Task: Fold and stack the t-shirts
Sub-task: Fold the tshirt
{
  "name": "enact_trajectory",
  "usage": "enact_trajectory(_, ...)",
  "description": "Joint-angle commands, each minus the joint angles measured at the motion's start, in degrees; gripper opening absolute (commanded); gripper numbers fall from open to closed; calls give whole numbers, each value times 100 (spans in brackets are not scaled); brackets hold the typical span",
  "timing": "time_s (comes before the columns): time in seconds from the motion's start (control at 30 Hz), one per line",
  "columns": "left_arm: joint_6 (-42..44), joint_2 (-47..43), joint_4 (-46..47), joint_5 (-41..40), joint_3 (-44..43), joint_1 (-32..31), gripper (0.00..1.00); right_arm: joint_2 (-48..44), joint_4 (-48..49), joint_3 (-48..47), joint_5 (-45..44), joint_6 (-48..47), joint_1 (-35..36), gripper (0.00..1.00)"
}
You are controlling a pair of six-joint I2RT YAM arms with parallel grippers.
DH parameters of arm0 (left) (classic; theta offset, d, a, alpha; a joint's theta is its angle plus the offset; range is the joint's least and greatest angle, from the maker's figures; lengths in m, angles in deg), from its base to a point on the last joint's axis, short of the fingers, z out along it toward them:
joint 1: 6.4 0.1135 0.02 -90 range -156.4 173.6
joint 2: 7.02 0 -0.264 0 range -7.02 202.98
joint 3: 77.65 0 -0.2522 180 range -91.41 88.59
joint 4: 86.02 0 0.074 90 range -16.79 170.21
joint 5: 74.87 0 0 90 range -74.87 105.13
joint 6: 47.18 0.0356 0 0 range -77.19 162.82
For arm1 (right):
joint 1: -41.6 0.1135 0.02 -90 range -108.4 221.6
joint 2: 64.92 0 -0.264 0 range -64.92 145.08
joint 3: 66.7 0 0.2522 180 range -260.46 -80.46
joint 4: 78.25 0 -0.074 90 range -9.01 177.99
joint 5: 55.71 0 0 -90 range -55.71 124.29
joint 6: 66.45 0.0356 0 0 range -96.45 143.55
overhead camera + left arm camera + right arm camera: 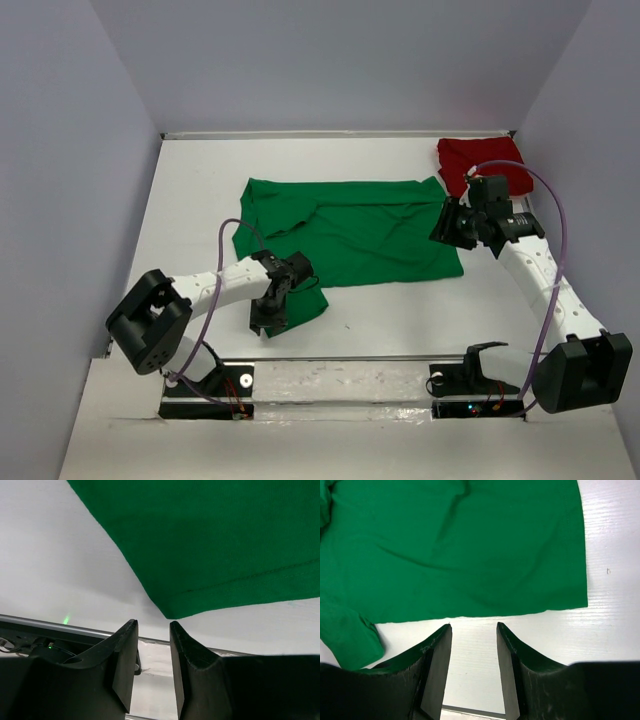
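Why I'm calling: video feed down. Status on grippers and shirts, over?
Left gripper open, empty, by corner of bright green cloth t-shirt. Right gripper open, empty, off its edge. Green spread out; dark red cloth t-shirt far right. Nothing blocking.

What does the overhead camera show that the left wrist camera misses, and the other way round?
Only overhead: the dark red shirt bunched in the far right corner, the whole green shirt spread out, and the right gripper at its right edge. Only left wrist: the shirt's stitched hem close up. Both: the green shirt and the left gripper, open and empty.
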State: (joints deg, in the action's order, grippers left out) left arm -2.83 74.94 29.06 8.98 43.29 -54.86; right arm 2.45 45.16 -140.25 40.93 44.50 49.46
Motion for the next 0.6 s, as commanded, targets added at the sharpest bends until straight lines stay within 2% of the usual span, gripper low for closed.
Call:
enact_trajectory(0.0, 126, 189, -61, -88, -66, -58, 42, -93, 214, -147, 189, -65, -30, 47)
enact_trajectory(0.17, 109, 198, -70, 52, -392, -136, 42, -49, 257, -33, 224, -38, -30, 47)
enact_trajectory(0.57, 161, 637, 422, 457, -138, -409, 42, -66, 222, -121, 242, -30, -30, 47)
